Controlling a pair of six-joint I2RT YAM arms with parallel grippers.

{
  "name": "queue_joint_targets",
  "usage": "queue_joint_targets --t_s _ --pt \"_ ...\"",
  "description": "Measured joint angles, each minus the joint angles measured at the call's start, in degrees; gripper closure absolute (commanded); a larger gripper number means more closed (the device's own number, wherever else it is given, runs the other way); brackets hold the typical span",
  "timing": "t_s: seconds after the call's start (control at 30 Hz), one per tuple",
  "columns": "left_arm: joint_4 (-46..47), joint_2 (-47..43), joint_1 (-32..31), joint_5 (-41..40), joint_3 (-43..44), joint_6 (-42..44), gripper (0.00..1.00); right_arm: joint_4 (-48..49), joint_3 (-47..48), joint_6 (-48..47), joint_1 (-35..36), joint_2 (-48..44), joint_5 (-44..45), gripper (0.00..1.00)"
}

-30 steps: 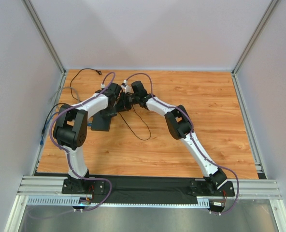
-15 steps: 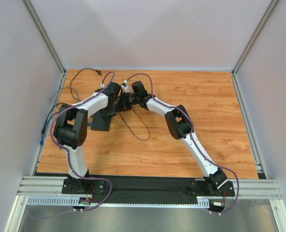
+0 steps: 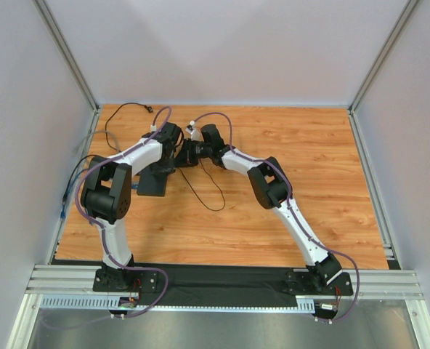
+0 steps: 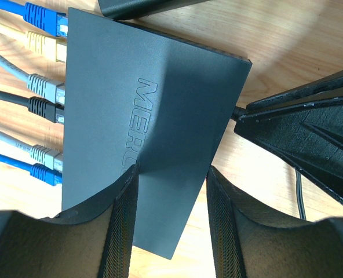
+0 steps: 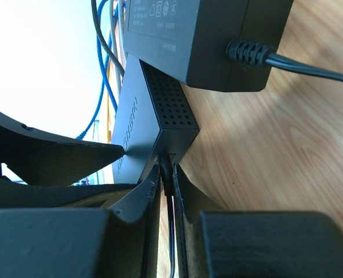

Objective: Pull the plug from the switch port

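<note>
The switch (image 4: 131, 104) is a flat matte black box with several network cables (image 4: 41, 87) plugged into its left edge. It also shows in the top view (image 3: 151, 185). My left gripper (image 4: 172, 231) is closed on the switch, one finger (image 4: 122, 226) on the box top and the other (image 4: 223, 226) against its far side. The plug (image 5: 167, 174) sits in the port on the narrow edge of the switch (image 5: 160, 124). My right gripper (image 5: 167, 185) is shut on the plug, its thin black cable (image 5: 171, 243) running back between the fingers. The right gripper also shows in the left wrist view (image 4: 299, 127).
A black adapter brick (image 5: 206, 40) with its own thick lead (image 5: 310, 69) lies beside the switch. A loose black cable (image 3: 208, 196) loops over the wooden table (image 3: 309, 182). Grey walls and metal rails (image 3: 77, 80) enclose the table.
</note>
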Motion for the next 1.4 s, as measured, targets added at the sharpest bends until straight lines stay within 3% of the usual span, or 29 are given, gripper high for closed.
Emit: queue_joint_targets --t_s 0.77,1.27,1.4 --pt "-0.33 0.44 0.02 0.07 0.50 -0.02 0.59 -5.55 -2.69 -4.98 0.04 -3.17 3.19 1.00" --pt "-0.33 0.44 0.02 0.09 0.50 0.02 0.60 -1.20 -7.02 -3.89 -0.74 -4.55 0.83 1.00" --pt "-0.33 0.44 0.02 0.13 0.50 0.02 0.60 2.69 -13.03 -4.74 -0.74 -7.58 1.38 1.00"
